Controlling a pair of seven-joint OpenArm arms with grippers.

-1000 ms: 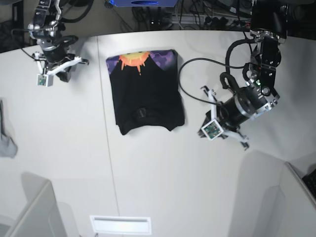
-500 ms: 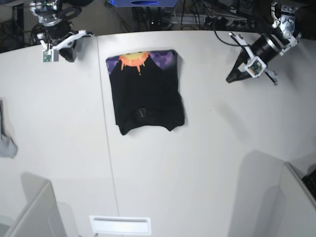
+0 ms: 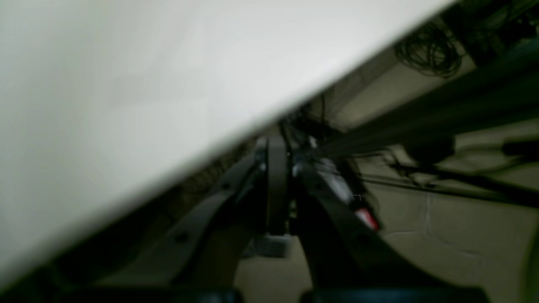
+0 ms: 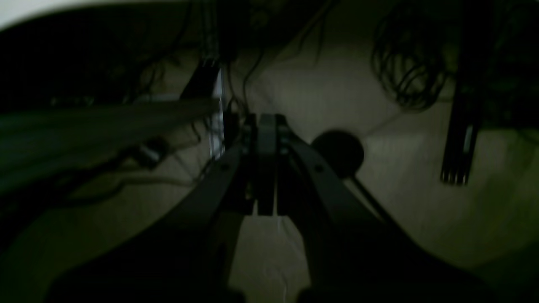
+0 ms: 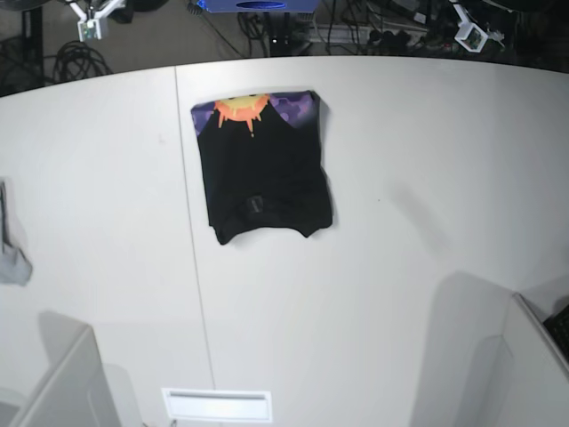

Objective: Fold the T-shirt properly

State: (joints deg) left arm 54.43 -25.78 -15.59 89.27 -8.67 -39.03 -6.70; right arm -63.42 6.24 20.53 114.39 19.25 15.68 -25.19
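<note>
Presumably because the folding is finished, both empty grippers, the left [image 3: 276, 145] and the right [image 4: 269, 122], are clenched beyond the bench's [image 5: 267, 329] twelve-o'clock edge, leaving the T-shirt [image 5: 267, 169] undisturbed as a compact bundle toward twelve o'clock from the bench's middle.

White table [image 5: 400, 294], thin seam [image 5: 197, 267] running lengthwise left of centre; soft shadows lower right. Beyond far edge: dim floor [image 4: 261, 261] with coiled cables [image 4: 408, 67]. Round black disc [image 4: 338, 152] on floor. Table brightly lit, floor dark.
</note>
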